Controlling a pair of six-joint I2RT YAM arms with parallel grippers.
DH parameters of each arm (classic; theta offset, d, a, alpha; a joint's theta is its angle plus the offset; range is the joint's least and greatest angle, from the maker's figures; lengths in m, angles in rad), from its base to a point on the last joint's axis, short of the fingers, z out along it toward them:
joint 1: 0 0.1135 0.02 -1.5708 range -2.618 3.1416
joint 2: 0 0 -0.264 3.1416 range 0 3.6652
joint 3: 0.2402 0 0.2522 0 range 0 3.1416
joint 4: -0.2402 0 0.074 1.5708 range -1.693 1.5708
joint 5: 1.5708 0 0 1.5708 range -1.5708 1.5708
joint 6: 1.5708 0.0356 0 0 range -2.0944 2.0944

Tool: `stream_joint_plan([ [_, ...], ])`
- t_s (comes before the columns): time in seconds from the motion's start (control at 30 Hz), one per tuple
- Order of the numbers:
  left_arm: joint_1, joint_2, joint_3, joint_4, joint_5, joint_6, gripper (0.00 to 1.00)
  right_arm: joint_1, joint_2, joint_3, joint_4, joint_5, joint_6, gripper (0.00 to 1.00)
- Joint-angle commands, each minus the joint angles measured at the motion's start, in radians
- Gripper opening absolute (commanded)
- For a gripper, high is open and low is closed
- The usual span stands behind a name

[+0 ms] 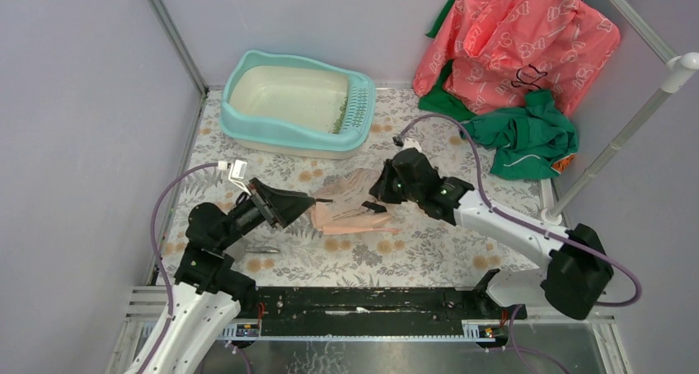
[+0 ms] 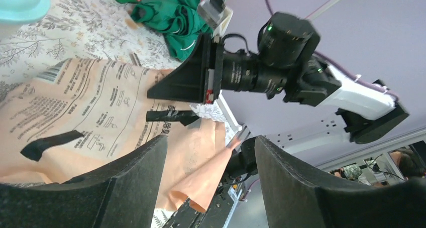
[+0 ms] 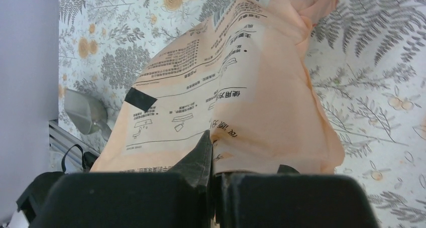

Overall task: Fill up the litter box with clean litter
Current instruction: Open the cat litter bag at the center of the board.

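Litter box (image 1: 297,102) sits at the far end of the table, left of centre, grille ledge at its right end. Its cream basin is mostly bare. Clean litter (image 1: 340,120) shows only as a thin green streak against the basin wall by the grille, too small to make out grain by grain. Well apart from the box, nearer my bases, the peach bag (image 1: 354,205) hangs crumpled above the floral cloth (image 1: 412,250), printed side up with black strips on its face. My right gripper (image 3: 211,137) comes at the bag from the right. Its jaws are closed to a seam, with a fold of the bag's paper pinched between the tips, and the paper rises toward them. My left gripper (image 2: 211,140) is at the bag's left edge with its jaws spread wide and nothing between them. From that wrist I see the bag's corner hanging below the gap and my right gripper across from me. A grey scoop (image 3: 85,110) lies on the floral cloth well to the left of the bag, by my left arm. At the far right corner a pink printed cloth (image 1: 519,36) is heaped up, with a green cloth (image 1: 527,135) bunched in front of it.
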Motion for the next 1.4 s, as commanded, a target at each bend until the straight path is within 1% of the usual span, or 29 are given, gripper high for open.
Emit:
stream_joint_plan([
  [0.0,-0.005,-0.004,0.085,-0.085,0.017,0.009,0.72,-0.009,-0.103,-0.075,0.069,0.023,-0.001,0.00],
  [0.17,-0.005,0.049,0.088,-0.068,0.005,0.006,0.72,-0.029,-0.139,-0.190,0.135,-0.018,0.016,0.02],
  [0.3,-0.013,0.131,-0.015,0.114,0.030,-0.071,0.68,-0.028,-0.180,-0.267,0.162,-0.032,0.053,0.05],
  [0.37,-0.037,0.169,-0.054,0.187,0.018,-0.092,0.65,-0.029,-0.218,-0.312,0.162,-0.031,0.069,0.05],
  [0.4,-0.057,0.189,-0.064,0.207,0.003,-0.093,0.64,-0.028,-0.239,-0.334,0.191,-0.028,0.080,0.05],
  [0.43,-0.088,0.207,-0.070,0.217,-0.025,-0.087,0.63,-0.029,-0.265,-0.358,0.196,-0.023,0.088,0.05],
  [0.6,-0.317,0.319,-0.079,0.291,-0.189,-0.067,0.60,-0.029,-0.378,-0.459,0.232,-0.007,0.135,0.07],
  [0.73,-0.504,0.426,-0.071,0.325,-0.331,-0.042,0.58,-0.028,-0.425,-0.525,0.271,-0.005,0.176,0.10],
  [0.8,-0.572,0.461,-0.073,0.335,-0.387,-0.040,0.57,-0.028,-0.433,-0.568,0.320,-0.016,0.201,0.13],
  [0.93,-0.663,0.480,-0.088,0.355,-0.464,-0.050,0.56,-0.028,-0.423,-0.655,0.490,-0.052,0.255,0.22],
  [1.03,-0.699,0.463,-0.088,0.341,-0.494,-0.050,0.56,-0.029,-0.383,-0.677,0.597,-0.104,0.271,0.27],
  [1.23,-0.707,0.408,-0.070,0.267,-0.523,-0.031,0.55,-0.029,-0.287,-0.644,0.671,-0.120,0.273,0.34],
  [1.3,-0.707,0.395,-0.063,0.245,-0.533,-0.021,0.55,-0.029,-0.254,-0.627,0.696,-0.131,0.273,0.34],
  [1.37,-0.707,0.379,-0.059,0.222,-0.546,-0.014,0.55,-0.028,-0.226,-0.612,0.731,-0.146,0.276,0.29],
])
